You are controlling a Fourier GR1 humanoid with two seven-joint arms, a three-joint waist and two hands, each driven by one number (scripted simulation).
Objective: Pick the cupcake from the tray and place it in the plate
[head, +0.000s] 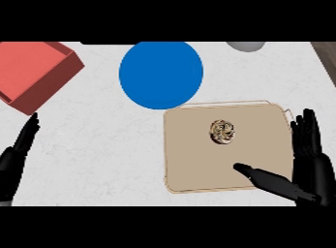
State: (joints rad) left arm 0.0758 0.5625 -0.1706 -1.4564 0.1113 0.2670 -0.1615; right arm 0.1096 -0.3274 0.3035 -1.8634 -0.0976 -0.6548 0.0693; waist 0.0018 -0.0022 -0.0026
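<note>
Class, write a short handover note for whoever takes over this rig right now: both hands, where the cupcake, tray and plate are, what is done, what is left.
Left hand: open, holding nothing, resting at the left edge.
Right hand: open, holding nothing, beside the tray's right edge, thumb over the tray.
Cupcake: on the tray, untouched.
Plate: blue, behind the tray, nothing on it.
Done: nothing yet.
Left: grasp the cupcake, lift it, set it on the plate.

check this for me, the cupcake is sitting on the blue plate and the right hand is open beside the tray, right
Not quite. In the head view the cupcake sits on the tan tray, not on the blue plate, which lies beyond the tray with nothing on it. The rest holds: the right hand is open beside the tray.
</note>
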